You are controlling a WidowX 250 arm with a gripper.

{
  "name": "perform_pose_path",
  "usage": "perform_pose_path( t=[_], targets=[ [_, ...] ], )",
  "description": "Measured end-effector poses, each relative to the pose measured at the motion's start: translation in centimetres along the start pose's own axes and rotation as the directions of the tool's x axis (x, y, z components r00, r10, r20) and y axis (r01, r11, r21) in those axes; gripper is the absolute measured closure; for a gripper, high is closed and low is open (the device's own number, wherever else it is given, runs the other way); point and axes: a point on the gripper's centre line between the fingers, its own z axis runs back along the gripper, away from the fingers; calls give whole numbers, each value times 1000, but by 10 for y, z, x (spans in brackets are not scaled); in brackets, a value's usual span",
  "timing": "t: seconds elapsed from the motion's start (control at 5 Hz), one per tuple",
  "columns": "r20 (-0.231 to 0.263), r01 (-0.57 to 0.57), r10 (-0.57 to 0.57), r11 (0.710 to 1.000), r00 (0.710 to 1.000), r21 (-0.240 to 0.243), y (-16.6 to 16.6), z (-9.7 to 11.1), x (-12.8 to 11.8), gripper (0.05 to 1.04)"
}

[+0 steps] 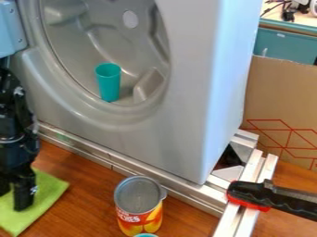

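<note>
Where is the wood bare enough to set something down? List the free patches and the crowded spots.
Free: wood between the green cloth and the can; wood between the can and the metal rail. Crowded: the cloth, where the hand hangs; the can's near side, beside a teal rim; the rail corner with the clamp.
</note>
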Motion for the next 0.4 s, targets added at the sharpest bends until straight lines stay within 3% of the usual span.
perform_pose_path(
  t=[0.2,0.4],
  targets=[
    [-60,-17,17,1000,998,0,1,4,-20,83],
    [-57,-7,7,1000,998,1,-1,6,-24,83]
  ],
)
